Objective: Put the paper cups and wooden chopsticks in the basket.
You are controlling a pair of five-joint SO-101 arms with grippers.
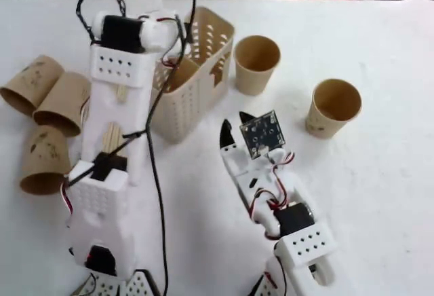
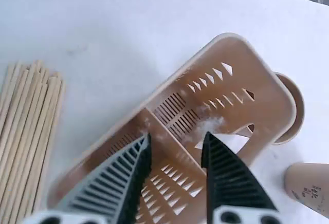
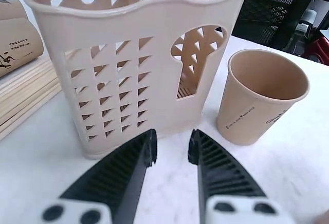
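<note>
Left gripper (image 2: 176,142): jaws apart, nothing between them; poised over the open top of the basket.
Right gripper (image 3: 172,134): jaws apart and empty; low over the table (image 1: 386,194), pointed at the basket's side wall.
Basket (image 1: 196,79): upright, slotted, split inside by a divider; directly beneath the left gripper and just ahead of the right gripper, touched by neither.
Chopsticks (image 2: 25,131): bundle lying flat on the table outside the basket; off to one side of the left gripper, and to the left of the right gripper, past the basket.
Near cup (image 3: 262,98): upright, mouth up; ahead of the right gripper, just beside the basket.
Far cup (image 1: 332,106): upright; to the right of the right gripper, well apart from the basket.
Fallen cups (image 1: 64,102): three, lying on their sides in a cluster; far to the left of both grippers.
</note>
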